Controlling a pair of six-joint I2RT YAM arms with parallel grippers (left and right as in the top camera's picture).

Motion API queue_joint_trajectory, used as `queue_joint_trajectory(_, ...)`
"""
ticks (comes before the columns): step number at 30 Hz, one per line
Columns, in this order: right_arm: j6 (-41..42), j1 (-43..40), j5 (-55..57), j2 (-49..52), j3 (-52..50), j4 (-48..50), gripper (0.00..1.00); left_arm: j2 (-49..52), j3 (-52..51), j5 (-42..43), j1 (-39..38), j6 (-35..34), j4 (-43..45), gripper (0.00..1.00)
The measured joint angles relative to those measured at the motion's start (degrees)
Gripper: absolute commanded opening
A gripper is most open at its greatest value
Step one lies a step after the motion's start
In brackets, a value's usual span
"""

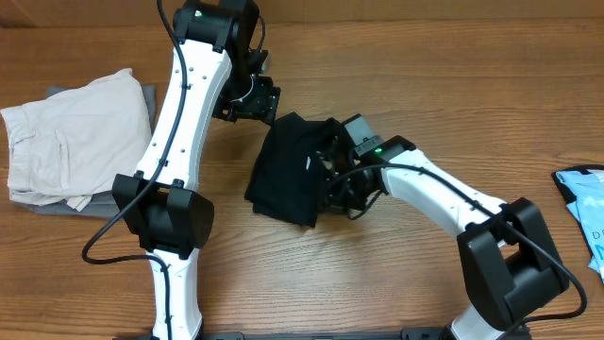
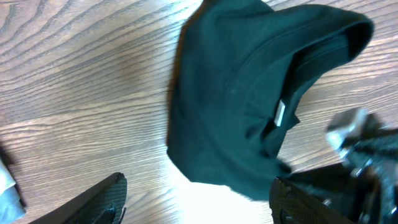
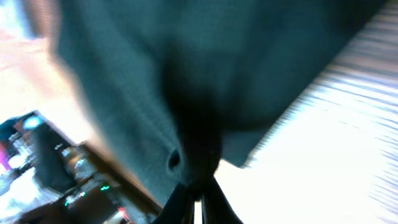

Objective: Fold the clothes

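Note:
The clothes, a black T-shirt (image 1: 288, 170), lie bunched in a narrow fold at the table's middle. Its small white neck label (image 2: 280, 114) shows in the left wrist view. My left gripper (image 1: 253, 102) hovers just beyond the shirt's far-left corner. It is open, with bare wood between its fingers (image 2: 115, 190) and the shirt (image 2: 236, 93) ahead of them. My right gripper (image 1: 332, 178) is at the shirt's right edge. It is shut, and a pinch of the dark fabric (image 3: 186, 74) runs into the narrow gap between its jaws (image 3: 200, 186).
A folded off-white garment (image 1: 75, 137) lies at the left on a grey item (image 1: 58, 204). A light blue printed item (image 1: 585, 203) sits at the right edge. The right arm (image 2: 360, 137) shows close to the left wrist camera.

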Motion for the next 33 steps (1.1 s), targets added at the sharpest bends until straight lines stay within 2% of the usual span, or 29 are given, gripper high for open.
queue_joint_trajectory(7, -0.15, -8.7, 5.44, -0.02, -0.02, -7.41, 0.08, 0.0, -3.61, -0.33, 0.0, 0.07, -0.11, 0.77)
queue_joint_trajectory(11, -0.98, -10.69, 6.49, 0.0, -0.02, -8.09, 0.16, 0.0, -8.15, 0.57, 0.0, 0.09, 1.16, 0.76)
queue_joint_trajectory(12, -1.27, -10.67, 6.64, 0.0, -0.02, -7.98, 0.16, 0.0, -9.7, 1.29, 0.0, 0.11, 2.05, 0.75)
queue_joint_trajectory(15, -2.71, -10.62, 6.99, -0.02, -0.02, -7.63, 0.04, 0.0, -15.26, 4.39, 0.0, 1.01, 6.51, 0.75)
queue_joint_trajectory(16, -3.41, -10.62, 7.17, 0.0, -0.02, -7.45, 0.04, 0.0, -17.27, 5.42, 0.0, 1.4, 8.48, 0.75)
queue_joint_trajectory(19, -4.94, -10.75, 7.76, -0.02, -0.04, -7.21, 0.04, 0.0, -21.7, 7.82, 0.0, 2.99, 15.96, 0.64)
queue_joint_trajectory(23, -5.73, -11.5, 8.66, -0.02, -0.04, -7.72, 0.04, 0.0, -24.79, 11.21, -0.02, 6.23, 25.16, 0.61)
queue_joint_trajectory(27, -4.72, -12.24, 15.19, 0.0, -0.04, -8.35, 0.04, 0.0, -25.14, 12.83, -0.59, 9.07, 28.33, 0.62)
queue_joint_trajectory(28, -4.35, -12.57, 16.83, 0.0, -0.04, -8.15, 0.07, 0.0, -25.14, 13.09, -0.94, 9.94, 28.94, 0.62)
queue_joint_trajectory(30, -4.26, -13.51, 18.67, 0.0, -0.04, -7.45, 0.19, 0.0, -25.16, 13.44, -1.44, 10.82, 29.07, 0.62)
queue_joint_trajectory(33, -8.94, -15.45, 17.7, -0.02, 0.02, -6.01, 0.24, 0.0, -25.16, 13.9, -1.9, 12.17, 28.5, 0.61)
